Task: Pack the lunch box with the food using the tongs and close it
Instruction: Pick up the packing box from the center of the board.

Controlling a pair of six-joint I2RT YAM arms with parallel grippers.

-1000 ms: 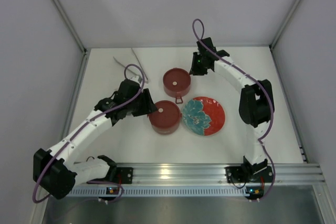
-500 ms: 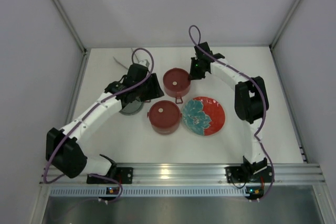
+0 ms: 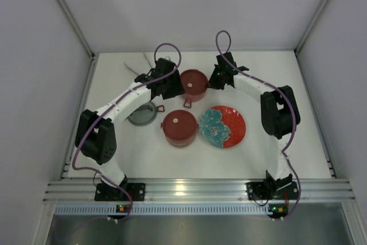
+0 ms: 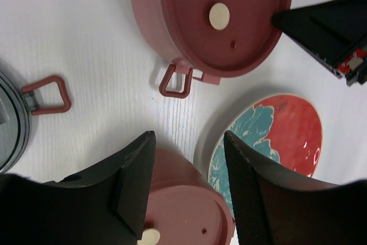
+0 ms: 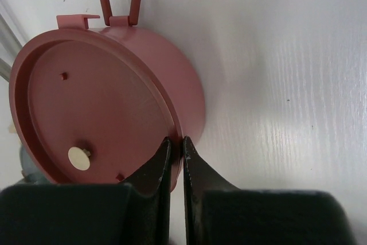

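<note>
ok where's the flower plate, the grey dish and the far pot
flower plate [image 3: 222,126]: top view, middle of the plate
grey dish [image 3: 141,117]: top view, the part showing beside the arm
far pot [image 3: 195,82]: top view, on its lid

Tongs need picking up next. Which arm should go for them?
Left. The tongs lie far-left, near the left gripper, whose jaws are open; the right gripper is closed on the rim of the far pot.
</note>
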